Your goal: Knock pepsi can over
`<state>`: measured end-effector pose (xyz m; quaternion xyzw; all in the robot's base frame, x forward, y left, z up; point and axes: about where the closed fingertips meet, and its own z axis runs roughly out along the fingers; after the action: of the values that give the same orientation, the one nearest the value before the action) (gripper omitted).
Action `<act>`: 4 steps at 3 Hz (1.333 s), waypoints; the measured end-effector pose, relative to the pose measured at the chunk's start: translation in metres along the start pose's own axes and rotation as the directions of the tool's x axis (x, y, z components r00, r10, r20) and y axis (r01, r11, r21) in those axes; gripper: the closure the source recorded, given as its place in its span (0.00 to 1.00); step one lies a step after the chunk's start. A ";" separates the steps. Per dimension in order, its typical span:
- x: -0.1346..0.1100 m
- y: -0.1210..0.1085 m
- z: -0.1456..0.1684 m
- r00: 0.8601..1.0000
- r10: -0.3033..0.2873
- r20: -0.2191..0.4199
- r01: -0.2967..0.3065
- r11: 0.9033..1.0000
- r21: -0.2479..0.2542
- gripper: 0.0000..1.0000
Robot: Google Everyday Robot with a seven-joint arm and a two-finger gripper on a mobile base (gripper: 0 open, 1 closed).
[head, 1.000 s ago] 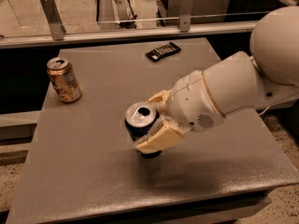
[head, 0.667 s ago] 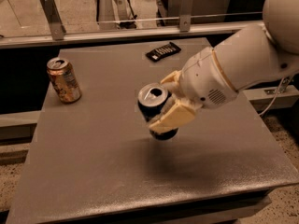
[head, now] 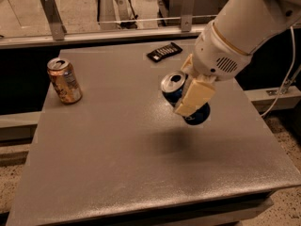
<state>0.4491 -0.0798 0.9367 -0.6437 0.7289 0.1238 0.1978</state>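
The pepsi can (head: 175,87) is dark blue with a silver open top. It is tilted and held in the air above the middle of the grey table (head: 117,164), with its shadow on the surface below. My gripper (head: 190,89) is shut on it, one cream finger (head: 195,96) across its front side. The white arm reaches in from the upper right.
A gold-tan can (head: 64,80) stands upright near the table's left edge. A black flat object (head: 164,52) lies at the far edge. A metal rail (head: 117,20) runs behind the table. A cable (head: 287,86) hangs at the right.
The gripper has carried the pepsi can to the right and farther back over the table, tilting it more. The gold-tan can has not moved.
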 end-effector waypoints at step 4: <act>0.022 -0.020 0.053 0.960 0.030 -0.279 -0.019 0.999 0.041 0.35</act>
<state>0.4736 -0.0788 0.8815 -0.6418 0.7596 0.0204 0.1034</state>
